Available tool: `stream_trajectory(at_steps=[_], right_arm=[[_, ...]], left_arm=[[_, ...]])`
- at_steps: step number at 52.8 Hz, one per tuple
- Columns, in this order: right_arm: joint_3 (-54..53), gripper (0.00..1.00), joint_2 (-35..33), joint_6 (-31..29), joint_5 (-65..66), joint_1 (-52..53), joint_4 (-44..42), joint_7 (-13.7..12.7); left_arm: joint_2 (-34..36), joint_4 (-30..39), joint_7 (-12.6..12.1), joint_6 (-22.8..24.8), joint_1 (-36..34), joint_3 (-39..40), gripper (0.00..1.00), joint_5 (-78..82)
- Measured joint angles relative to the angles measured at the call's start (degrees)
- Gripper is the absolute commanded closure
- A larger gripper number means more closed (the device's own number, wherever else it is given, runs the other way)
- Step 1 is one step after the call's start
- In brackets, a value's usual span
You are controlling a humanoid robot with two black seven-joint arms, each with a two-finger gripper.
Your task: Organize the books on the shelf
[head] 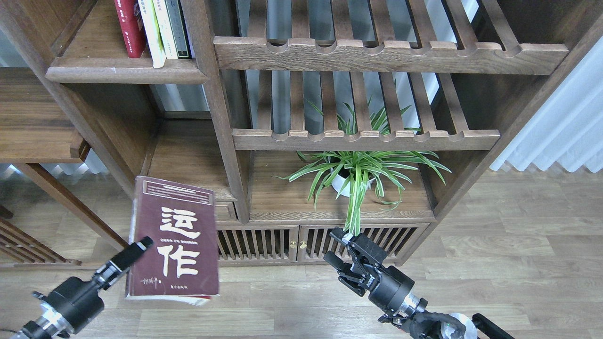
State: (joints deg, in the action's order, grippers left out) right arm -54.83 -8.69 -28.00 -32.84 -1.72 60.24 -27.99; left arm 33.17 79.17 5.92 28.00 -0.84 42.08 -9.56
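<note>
Below the solid upper shelf (127, 75), where a red book (129, 28) and pale ones (158, 30) already stand, the left gripper (139, 247) pinches the maroon paperback (174, 242) by its left edge, cover facing the head camera, likely so it can be lifted and stood beside them. Lower right of that shelf, the right gripper (337, 247) hangs with jaws parted, holding nothing, before the spider plant (358, 172).
</note>
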Motion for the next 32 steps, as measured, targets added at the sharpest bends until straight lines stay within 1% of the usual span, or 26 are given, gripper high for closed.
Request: stream_trajectory(at_steps=[2,3,6,8,12,13,17,19,23,26,29,31,32], right_arm=[[0.0,0.03,0.05,0.0,0.03,0.1,-0.03,0.0],[0.07,0.03,0.08,0.0,0.0,0.28,-0.11,0.0],[0.08,0.03,0.14,0.0,0.0,0.29,-0.14,0.0],[0.12,0.03,0.41,0.0,0.0,0.34,-0.29,0.0],[0.21,0.03,1.01,-0.01,0.06,0.45,-0.57,-0.01],[0.21,0.04,1.18,-0.01,0.11,0.54,-0.69,-0.01],[0.1,0.03,1.23,-0.01,0.14,0.64,-1.29,0.0],[0.08,0.03,1.27,-0.01,0.15,0.64,-1.59,-0.01],[0.27,0.03,1.61,-0.01,0.15,0.74,-1.85,0.0],[0.31,0.03,1.73,-0.01,0.4,0.75,-1.89,0.0],[0.16,0.04,1.75,-0.01,0.57,0.67,-1.89,0.0],[0.15,0.04,1.75,-0.01,0.65,0.66,-1.89,-0.01],[0.15,0.03,1.74,-0.01,0.67,0.66,-1.89,0.0]], left_arm=[[1.84,0.04,-0.86,0.0,1.46,2.29,0.95,1.48],[4.79,0.11,-1.33,0.0,3.47,6.15,0.95,2.15],[4.84,0.12,-1.32,0.0,3.5,6.38,0.95,2.07],[5.3,0.19,-1.26,-0.01,3.65,8.03,0.95,1.36],[6.34,0.19,-0.61,-0.01,3.5,17.29,0.95,-0.36],[6.67,0.19,-0.48,-0.01,3.1,22.11,0.95,-1.4],[9.19,0.19,-0.66,-0.01,0.4,28.82,0.95,-5.67],[12.84,0.16,-0.71,-0.01,-2.32,29.67,0.95,-8.8],[15.93,0.08,-0.58,-0.01,-8.31,30.56,0.95,-11.34],[16.1,0.07,-0.69,-0.02,-14.61,29.35,0.94,-11.48],[15.83,0.07,-1.04,-0.02,-22.16,25.64,0.94,-11.38],[14.89,0.07,-1.32,-0.02,-26.9,22.61,0.94,-11.09],[13.49,-0.02,-1.41,-0.01,-30.34,20.63,0.94,-10.63]])
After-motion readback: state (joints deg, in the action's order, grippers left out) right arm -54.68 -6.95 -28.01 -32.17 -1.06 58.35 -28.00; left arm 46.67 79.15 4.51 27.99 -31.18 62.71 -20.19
